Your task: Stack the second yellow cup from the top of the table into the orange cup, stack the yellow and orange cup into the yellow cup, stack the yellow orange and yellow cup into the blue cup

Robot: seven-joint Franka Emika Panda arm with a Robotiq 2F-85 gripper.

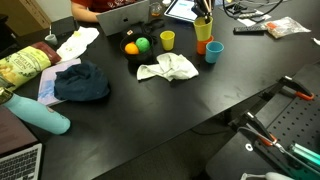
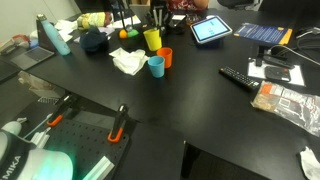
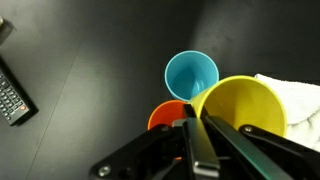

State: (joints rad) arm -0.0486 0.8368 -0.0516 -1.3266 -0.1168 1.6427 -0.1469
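Note:
My gripper is shut on the rim of the golden yellow cup and holds it tilted above the black table. In the wrist view the orange cup stands just below and beside it, partly hidden by my fingers. The light blue cup stands next to the orange one, open and empty. In an exterior view my gripper hangs over the orange cup, with the blue cup beside it. The paler lemon yellow cup stands apart.
A crumpled white cloth lies near the cups. A green ball and an orange ball sit beyond it. A dark blue cloth, a teal bottle, a remote and a tablet also lie on the table.

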